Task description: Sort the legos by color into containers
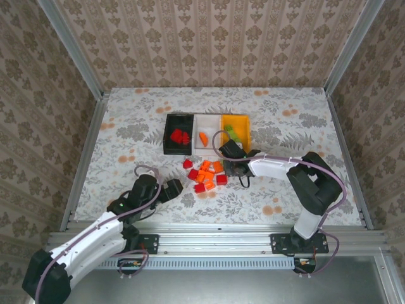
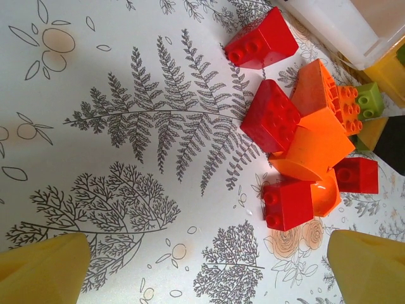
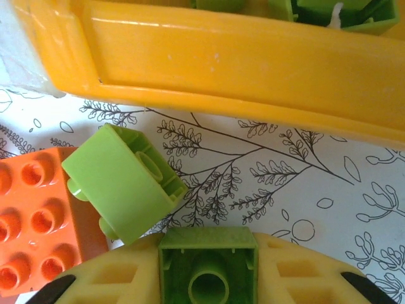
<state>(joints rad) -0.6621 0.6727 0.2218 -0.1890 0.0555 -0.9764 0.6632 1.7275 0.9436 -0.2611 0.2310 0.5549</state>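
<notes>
Three joined containers sit mid-table: a black bin [image 1: 167, 134] holding red legos [image 1: 180, 136], a white bin [image 1: 211, 125] with an orange piece [image 1: 203, 137], and an orange-yellow bin [image 1: 244, 121] with green ones [image 1: 230, 133]. A loose pile of red and orange legos [image 1: 205, 175] lies in front of them. My right gripper [image 3: 207, 256] is shut on a light green brick [image 3: 207, 269] just before the yellow bin's wall [image 3: 221, 63]. A second green brick [image 3: 123, 180] lies tipped beside an orange brick [image 3: 35, 218]. My left gripper [image 2: 209, 272] hangs open left of the pile, close to a red brick [image 2: 288, 202].
The floral table cover ends at metal rails and wallpapered walls on three sides. In the left wrist view, red bricks [image 2: 271, 117] and orange bricks [image 2: 319, 136] crowd together under the white bin's corner [image 2: 345, 28]. Bare cloth [image 2: 114, 126] stretches left of the pile.
</notes>
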